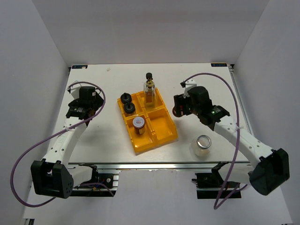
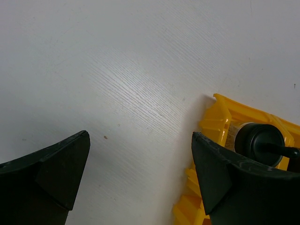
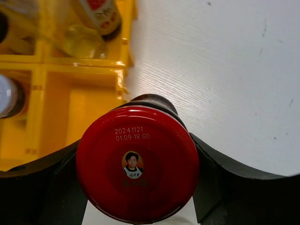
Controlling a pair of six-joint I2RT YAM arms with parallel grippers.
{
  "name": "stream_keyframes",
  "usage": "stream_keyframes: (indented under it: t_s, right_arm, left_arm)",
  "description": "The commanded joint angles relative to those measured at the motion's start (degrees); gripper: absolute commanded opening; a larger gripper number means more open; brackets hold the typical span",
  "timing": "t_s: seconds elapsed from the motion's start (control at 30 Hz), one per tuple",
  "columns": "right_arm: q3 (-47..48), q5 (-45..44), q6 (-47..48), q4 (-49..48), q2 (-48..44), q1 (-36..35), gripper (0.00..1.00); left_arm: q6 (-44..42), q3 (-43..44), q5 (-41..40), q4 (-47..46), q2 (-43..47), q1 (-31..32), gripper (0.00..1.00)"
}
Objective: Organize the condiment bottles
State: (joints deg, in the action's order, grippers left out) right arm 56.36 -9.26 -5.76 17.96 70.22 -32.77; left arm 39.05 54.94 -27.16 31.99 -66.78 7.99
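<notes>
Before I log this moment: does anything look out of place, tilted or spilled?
Nothing is spilled or tipped. The yellow tray lies askew on the table, not square to its edges, and one silver-lidded jar stands alone near the front edge, outside the tray.

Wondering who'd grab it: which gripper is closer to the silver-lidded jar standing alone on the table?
Right. The right gripper, gripping a red-lidded jar, is just beyond the silver-lidded jar; the left gripper is across the yellow tray.
</notes>
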Motion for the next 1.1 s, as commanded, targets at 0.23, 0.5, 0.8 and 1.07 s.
stream_keyframes:
  t_s: [0.23, 0.5, 0.8, 1.07]
  right_arm:
    - [5.9, 18.1, 9.4, -5.5, -2.4, -14.0, 0.0]
    - [8.0, 22.6, 10.3, -8.1, 3.7, -23.9, 0.0]
    - [8.7, 18.1, 10.9, -12.8, 12.3, -26.8, 0.0]
    - [5.2, 13.0, 9.3, -17.3, 16.2, -27.7, 0.04]
  left_arm:
    - [0.5, -0.8, 0.8, -0.9, 2.6, -0.3, 0.98]
    - [0.5, -1.2, 1.2, -0.8, 3.6, -0.3, 0.98]
    - [0.5, -1.4, 1.6, -1.0, 3.9, -0.3, 0.98]
    - [0.5, -1.7, 1.5, -1.0, 3.9, -0.3, 0.98]
